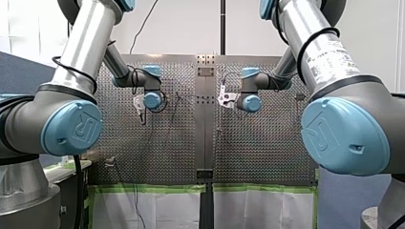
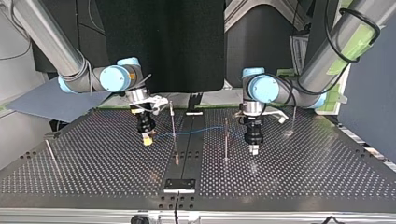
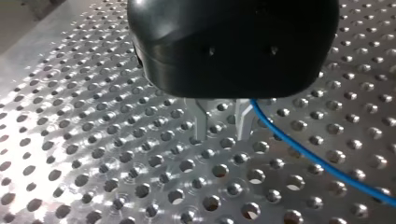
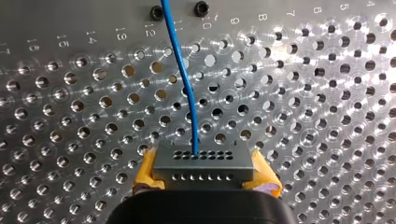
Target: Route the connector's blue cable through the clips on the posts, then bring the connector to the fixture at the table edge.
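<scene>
In the right wrist view my right gripper (image 4: 205, 176) is shut with its yellow pads (image 4: 145, 173) on a grey connector (image 4: 203, 161). A blue cable (image 4: 181, 70) leaves the connector's face and runs ahead over the perforated plate. In the top view the same right gripper (image 2: 147, 138) hangs above the table at the left. From there the blue cable (image 2: 201, 130) runs past two thin posts (image 2: 173, 119) (image 2: 226, 139) toward my left gripper (image 2: 253, 150). In the left wrist view my left gripper (image 3: 222, 127) stands open with nothing between its metal fingers (image 3: 201, 122). The cable (image 3: 317, 161) passes just beside one finger.
A dark fixture plate (image 2: 180, 185) sits at the table's near edge in the top view, on the centre strip. Two more posts stand further out, one at that view's right (image 2: 293, 117) and one leaning at its left (image 2: 51, 154). Two black screws (image 4: 201, 7) lie ahead of the connector.
</scene>
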Robot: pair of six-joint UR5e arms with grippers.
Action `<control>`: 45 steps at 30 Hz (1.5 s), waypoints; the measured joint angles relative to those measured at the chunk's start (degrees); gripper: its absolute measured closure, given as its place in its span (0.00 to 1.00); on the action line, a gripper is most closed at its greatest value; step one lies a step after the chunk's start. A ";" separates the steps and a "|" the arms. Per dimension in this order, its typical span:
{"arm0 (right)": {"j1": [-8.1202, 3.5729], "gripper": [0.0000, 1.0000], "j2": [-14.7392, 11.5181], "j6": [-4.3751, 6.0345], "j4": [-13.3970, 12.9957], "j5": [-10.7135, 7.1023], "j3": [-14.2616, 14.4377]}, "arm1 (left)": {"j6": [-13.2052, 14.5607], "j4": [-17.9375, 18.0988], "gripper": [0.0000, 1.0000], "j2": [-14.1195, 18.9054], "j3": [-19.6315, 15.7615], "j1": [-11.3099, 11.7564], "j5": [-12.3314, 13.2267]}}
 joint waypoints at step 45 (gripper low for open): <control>0.91 1.00 -0.02 -0.07 2.65 0.04 -0.02 | 0.50 -17.89 0.00 12.96 -12.45 -7.02 -2.57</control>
